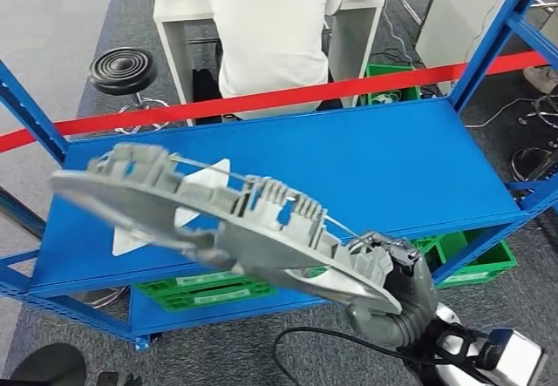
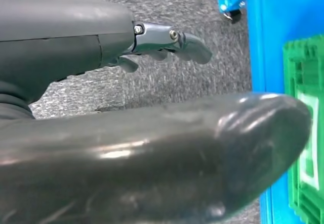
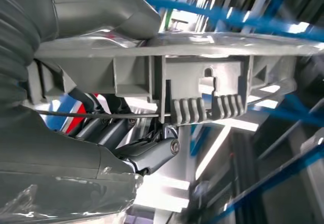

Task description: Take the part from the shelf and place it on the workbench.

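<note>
The right hand (image 1: 388, 268) held one end of the long grey ribbed plastic part (image 1: 217, 216) tight in its fingers (image 3: 153, 153), lifted above the blue metal shelf (image 1: 369, 159), probably to carry it off, while the left hand (image 2: 114, 133) hung holding nothing.

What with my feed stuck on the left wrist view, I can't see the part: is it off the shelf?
Observer: Yes. The right hand grips the grey part by one end, in the air over the blue shelf.
Operator: Is anything else lying on that shelf?
Observer: A white piece, partly hidden under the part.
Operator: Anyone close?
Observer: A person in a white top sits behind the shelf, beyond a red tape.
</note>
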You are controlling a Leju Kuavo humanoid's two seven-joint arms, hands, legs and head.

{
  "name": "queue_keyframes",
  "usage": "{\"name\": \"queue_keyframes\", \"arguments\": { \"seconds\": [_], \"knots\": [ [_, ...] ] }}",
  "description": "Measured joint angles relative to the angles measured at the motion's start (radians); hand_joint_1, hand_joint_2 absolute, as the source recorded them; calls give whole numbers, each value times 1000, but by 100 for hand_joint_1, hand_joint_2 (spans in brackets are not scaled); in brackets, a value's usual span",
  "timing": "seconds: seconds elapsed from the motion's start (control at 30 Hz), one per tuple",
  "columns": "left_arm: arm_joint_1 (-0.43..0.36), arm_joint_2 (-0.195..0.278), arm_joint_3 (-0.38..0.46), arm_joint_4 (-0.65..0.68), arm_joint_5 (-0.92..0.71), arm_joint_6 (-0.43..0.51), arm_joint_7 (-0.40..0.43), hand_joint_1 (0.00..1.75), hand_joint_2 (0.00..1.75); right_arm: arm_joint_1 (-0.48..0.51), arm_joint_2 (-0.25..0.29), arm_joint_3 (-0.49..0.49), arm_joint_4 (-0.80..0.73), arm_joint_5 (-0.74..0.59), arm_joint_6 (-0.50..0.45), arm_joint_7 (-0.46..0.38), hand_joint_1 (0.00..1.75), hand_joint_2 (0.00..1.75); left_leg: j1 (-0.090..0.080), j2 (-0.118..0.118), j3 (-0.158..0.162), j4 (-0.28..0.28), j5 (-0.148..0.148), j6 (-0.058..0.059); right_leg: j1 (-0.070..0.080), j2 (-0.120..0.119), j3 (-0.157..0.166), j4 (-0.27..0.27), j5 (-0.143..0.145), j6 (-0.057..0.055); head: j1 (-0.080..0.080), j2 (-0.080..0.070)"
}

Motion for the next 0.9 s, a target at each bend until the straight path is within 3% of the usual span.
{"name": "queue_keyframes", "arguments": {
  "seconds": [0.07, 0.1, 0.17, 0.23, 0.27, 0.3, 0.33, 0.4, 0.43, 0.53, 0.57, 0.63, 0.7, 0.73, 0.77, 0.8, 0.9],
  "knots": [
    [1, 0, 4, 0, 6, -4, 1, 0, 0, -4, 4, 14, -15, -19, 50, -6, 175, 175, 3, -1, 1, -3, 2, 10, -2, -1, -9, 22, -17, 11, 5, 0],
    [1, 1, 5, 0, 8, -4, 2, 0, 0, -9, 5, 24, -23, -25, 71, -10, 175, 175, 5, -1, 2, -4, 3, 14, -2, -1, -27, 60, -40, 15, 9, 0],
    [0, 4, 7, 0, 11, -5, 6, 0, 0, -20, 14, 49, -41, -31, 97, -21, 175, 175, 5, 1, 3, -4, 2, 19, -4, -1, -85, 191, -105, 22, 16, 0],
    [0, 6, 9, 0, 12, -4, 9, 0, 0, -29, 23, 80, -61, -35, 115, -30, 175, 175, 5, 0, 4, -4, 1, 19, -5, -1, -129, 283, -132, 25, 17, 0],
    [0, 6, 10, 0, 12, -4, 11, 0, 0, -33, 25, 96, -71, -40, 124, -32, 175, 175, 6, 0, 6, -4, 0, 18, -6, -1, -126, 275, -117, 25, 18, 0],
    [0, 6, 11, 0, 13, -4, 12, 0, 0, -39, 27, 112, -81, -46, 131, -33, 175, 175, 8, -1, 8, -3, -1, 16, -8, -1, -104, 228, -87, 25, 18, 0],
    [0, 6, 11, 0, 13, -4, 14, 0, 0, -45, 29, 125, -92, -52, 136, -32, 175, 175, 9, -3, 12, -3, -3, 13, -9, -1, -68, 158, -51, 25, 20, 0],
    [0, 9, 12, 0, 13, -4, 15, 0, 0, -56, 33, 146, -107, -59, 143, -32, 175, 175, 8, -6, 16, -2, -7, 1, -9, 2, -7, 39, -12, 20, 23, 0],
    [0, 10, 13, 0, 13, -3, 16, 0, 0, -59, 34, 153, -112, -60, 145, -32, 175, 175, 7, -7, 16, -3, -7, -5, -7, 4, 6, 13, -8, 14, 24, 0],
    [0, 13, 13, 0, 13, -3, 18, 0, 0, -62, 36, 164, -119, -61, 148, -31, 175, 175, 9, -7, 17, -9, -4, -23, -4, 6, 5, 7, -6, -10, 22, 0],
    [0, 13, 13, 0, 13, -3, 19, 0, 0, -63, 37, 167, -121, -62, 150, -32, 175, 175, 9, -6, 13, 1, -15, -27, -5, 5, 4, 5, -2, -17, 21, 0],
    [0, 14, 13, 0, 13, -2, 22, 0, 0, -67, 39, 175, -123, -64, 160, -28, 175, 175, 9, -4, -23, 84, -75, -33, -6, 3, 3, 2, 4, -27, 16, 0],
    [0, 14, 13, 0, 12, 0, 30, 0, 0, -69, 39, 185, -121, -65, 175, -12, 175, 175, 7, -3, -81, 218, -141, -33, -3, 2, -3, 3, 7, -32, 12, 0],
    [1, 15, 13, 0, 11, 1, 36, 0, 0, -68, 39, 192, -118, -64, 181, -3, 175, 175, 5, -3, -99, 260, -153, -32, -2, 1, -6, 3, 9, -34, 12, 0],
    [1, 17, 13, 0, 9, 1, 44, 0, 0, -68, 39, 199, -114, -63, 186, 3, 175, 175, 4, -3, -100, 268, -146, -29, 0, 2, -8, 3, 10, -34, 11, 0],
    [1, 18, 13, 0, 7, 0, 55, 0, 0, -68, 39, 206, -110, -64, 191, 6, 175, 175, 2, -3, -82, 236, -121, -25, 1, 2, -10, 3, 12, -34, 10, 0],
    [-3, 22, 13, 0, 4, -12, 107, 0, 0, -72, 39, 223, -97, -77, 198, 4, 175, 175, -4, -3, 21, 50, -39, -11, 6, 2, -14, 6, 19, -26, 5, 0]
  ]
}}
